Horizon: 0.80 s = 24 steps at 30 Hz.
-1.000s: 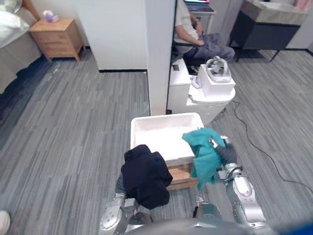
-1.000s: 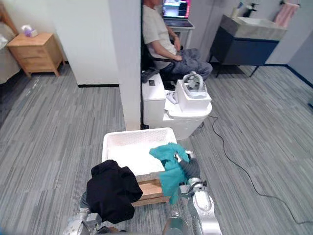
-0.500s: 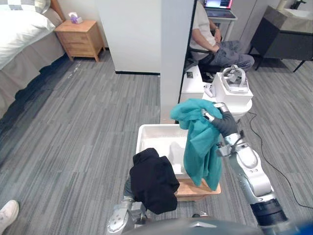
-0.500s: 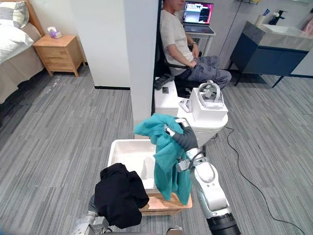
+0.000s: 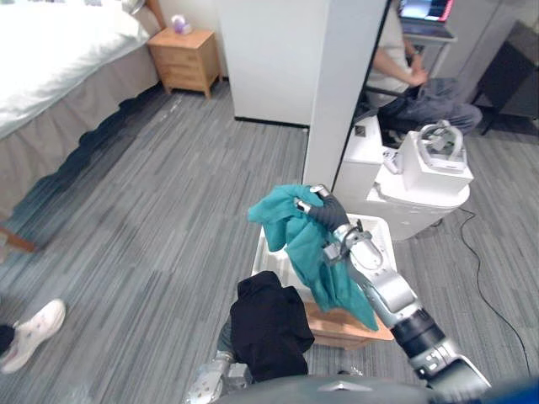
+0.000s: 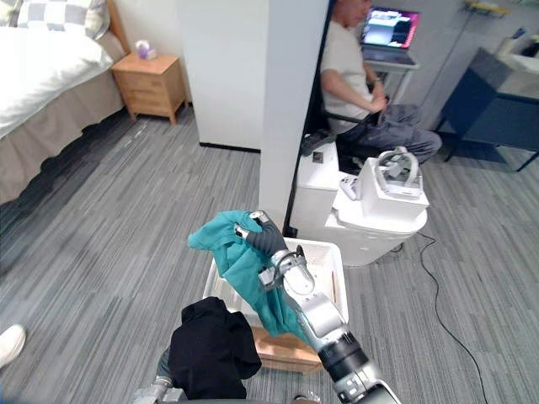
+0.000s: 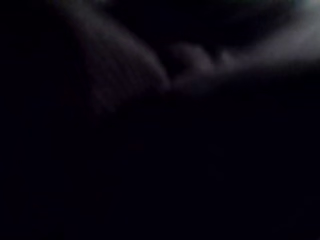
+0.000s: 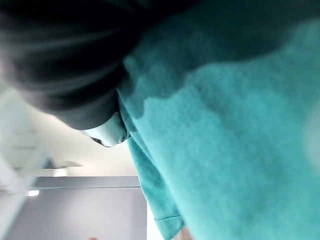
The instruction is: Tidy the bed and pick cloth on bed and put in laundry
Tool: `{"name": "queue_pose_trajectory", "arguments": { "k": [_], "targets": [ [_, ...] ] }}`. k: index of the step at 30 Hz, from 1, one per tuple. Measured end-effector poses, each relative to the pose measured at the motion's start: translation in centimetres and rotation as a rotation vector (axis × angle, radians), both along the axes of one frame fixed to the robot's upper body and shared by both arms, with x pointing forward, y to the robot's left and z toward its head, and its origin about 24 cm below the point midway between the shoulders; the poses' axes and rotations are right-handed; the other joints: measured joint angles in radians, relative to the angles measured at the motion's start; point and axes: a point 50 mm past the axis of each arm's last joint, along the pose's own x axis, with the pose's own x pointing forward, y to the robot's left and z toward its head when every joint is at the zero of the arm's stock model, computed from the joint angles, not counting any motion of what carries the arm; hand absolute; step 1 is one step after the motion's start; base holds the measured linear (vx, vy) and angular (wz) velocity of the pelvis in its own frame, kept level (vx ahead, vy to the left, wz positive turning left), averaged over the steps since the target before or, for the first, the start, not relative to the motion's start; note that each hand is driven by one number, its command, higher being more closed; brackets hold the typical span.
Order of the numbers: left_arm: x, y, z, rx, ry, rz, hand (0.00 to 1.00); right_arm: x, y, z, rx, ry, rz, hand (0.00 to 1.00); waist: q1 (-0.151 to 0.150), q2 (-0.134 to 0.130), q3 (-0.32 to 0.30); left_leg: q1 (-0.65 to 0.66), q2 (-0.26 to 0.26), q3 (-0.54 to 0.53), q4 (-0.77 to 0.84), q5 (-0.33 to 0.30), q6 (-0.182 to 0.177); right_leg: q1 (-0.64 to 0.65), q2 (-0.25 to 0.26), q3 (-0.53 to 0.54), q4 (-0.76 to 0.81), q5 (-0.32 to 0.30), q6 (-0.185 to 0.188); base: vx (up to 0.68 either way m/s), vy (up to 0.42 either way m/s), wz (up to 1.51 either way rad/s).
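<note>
While raised clear of the floor, entered first: teal cloth [image 5: 310, 246], bunched at its top and hanging in a long fold. Found clamped in the curled fingers of the right hand [image 5: 325, 210], thumb and fingers pinching the gathered upper edge. Confirmed in the right wrist view as teal fabric close against the palm. Noted hanging above the near left part of the white laundry basket [image 6: 325, 254], with the lower tail trailing past the near rim toward the wooden stand [image 5: 338, 325] beneath.

Entered second: black cloth [image 5: 268, 323], heaped low and just short of the basket's near edge. Draped over the left hand [image 5: 225, 337], so could not tell whether those fingers were curled or spread.

Entered as surroundings: bed [image 5: 59, 50] far off to the left, with a wooden nightstand [image 5: 187, 57] at its head. Beyond the basket, a white pillar [image 5: 341, 93], a white unit with a headset on top [image 5: 425, 181] and a seated person [image 5: 421, 88].

Judged as the step in hand: delivery of the teal cloth into the laundry, not yet released. Judged as needed next: carry further over the basket's middle so that the tail cleared the near rim, then lower and spread the fingers. After that, the same for the black cloth.
</note>
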Motion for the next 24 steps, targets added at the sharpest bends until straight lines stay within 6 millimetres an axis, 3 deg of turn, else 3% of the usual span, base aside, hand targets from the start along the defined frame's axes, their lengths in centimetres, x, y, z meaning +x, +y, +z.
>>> {"name": "queue_pose_trajectory", "arguments": {
  "k": [3,5,9,14,15,19,21,24],
  "targets": [
    [2.9,0.1,1.4,0.01,-0.102,-0.017,1.0,3.1,-0.7,3.2,-0.055,-0.1,-0.076,1.0,0.008,0.017,0.099,-0.088,0.004,0.027,0.001,0.05,0.002,-0.091,-0.018,-0.019,0.038,-0.002,-0.004,-0.13,-0.02,0.3],
    [4.5,0.0,2.6,0.009,-0.182,-0.019,1.0,5.1,-2.9,5.5,-0.068,-0.159,-0.156,1.0,0.017,0.037,0.16,-0.145,-0.003,0.021,0.001,0.096,0.005,-0.146,-0.027,-0.033,0.048,0.013,0.006,-0.05,-0.001,0.23],
    [5.3,0.2,3.1,0.007,-0.231,0.002,1.0,6.5,-6.8,6.6,-0.128,-0.202,-0.251,1.0,0.014,0.059,0.202,-0.192,-0.015,0.029,0.021,0.105,0.0,-0.174,-0.036,-0.035,0.045,0.017,0.004,0.07,0.026,0.17],
    [6.2,0.1,3.0,0.012,-0.254,0.005,1.0,6.9,-9.4,7.0,-0.171,-0.243,-0.289,1.0,0.01,0.094,0.228,-0.227,-0.014,0.052,0.03,0.1,-0.003,-0.208,-0.03,-0.003,0.023,0.042,-0.003,0.04,0.018,-0.1],
    [6.3,0.1,3.0,0.011,-0.259,0.007,1.0,6.9,-9.7,6.7,-0.169,-0.239,-0.282,0.0,0.008,0.104,0.237,-0.229,-0.013,0.059,0.035,0.094,-0.002,-0.207,-0.027,0.002,0.011,0.05,-0.003,0.01,0.029,-0.21],
    [6.4,0.3,2.8,0.0,-0.268,0.011,1.0,6.1,-10.1,4.8,-0.162,-0.213,-0.27,0.0,-0.003,0.118,0.248,-0.249,-0.008,0.081,0.061,0.069,0.007,-0.22,-0.021,0.027,-0.007,0.059,0.0,0.0,0.026,-0.18],
    [6.4,0.3,2.7,0.0,-0.273,0.014,1.0,5.3,-10.3,2.5,-0.16,-0.159,-0.268,0.0,-0.008,0.118,0.249,-0.261,0.0,0.09,0.072,0.063,0.007,-0.233,-0.017,0.037,-0.007,0.061,-0.001,0.0,-0.001,-0.12],
    [6.5,0.3,2.9,0.0,-0.292,0.018,1.0,4.4,-10.2,0.6,-0.147,-0.114,-0.265,0.0,-0.014,0.118,0.249,-0.258,0.002,0.102,0.074,0.06,0.008,-0.237,-0.014,0.05,-0.007,0.061,-0.001,0.01,0.002,-0.15]
  ]
}}
